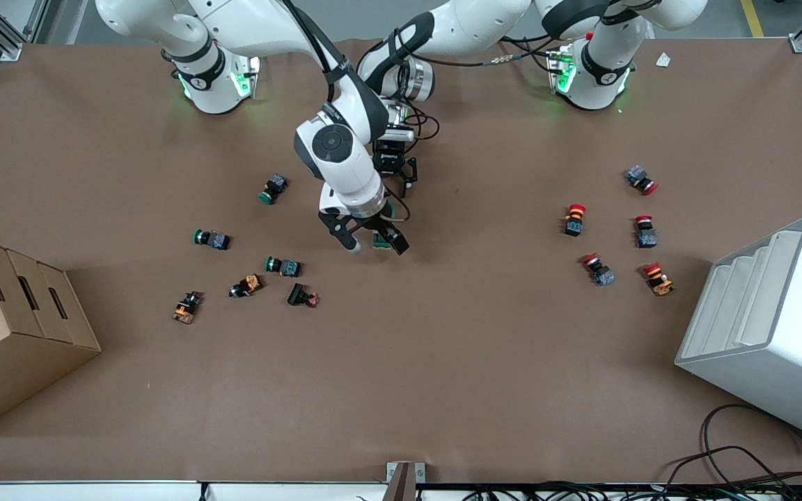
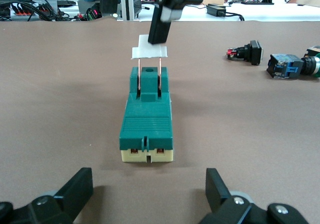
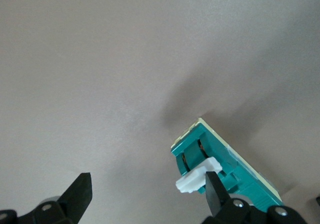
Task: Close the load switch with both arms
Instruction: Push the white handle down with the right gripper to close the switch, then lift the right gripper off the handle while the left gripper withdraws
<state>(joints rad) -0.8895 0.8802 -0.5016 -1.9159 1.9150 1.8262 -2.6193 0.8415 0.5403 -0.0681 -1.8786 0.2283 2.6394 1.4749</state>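
The load switch (image 2: 146,119) is a dark-green block on a cream base, lying at mid-table. Its white lever (image 2: 148,51) stands raised on two thin metal rods. In the front view the switch (image 1: 381,241) is mostly hidden under my right gripper (image 1: 375,243). That gripper is open, and one of its fingers (image 3: 215,189) rests against the white lever (image 3: 196,178). The same finger shows in the left wrist view (image 2: 160,26). My left gripper (image 1: 399,177) is open and empty, low over the table, farther from the front camera than the switch, its fingers (image 2: 75,189) wide apart.
Green-capped push-buttons (image 1: 273,188), (image 1: 211,239) and several other small parts (image 1: 246,285) lie toward the right arm's end. Red-capped push-buttons (image 1: 574,219), (image 1: 646,231) lie toward the left arm's end. A cardboard box (image 1: 11,327) and a white bin (image 1: 770,327) stand at the table's ends.
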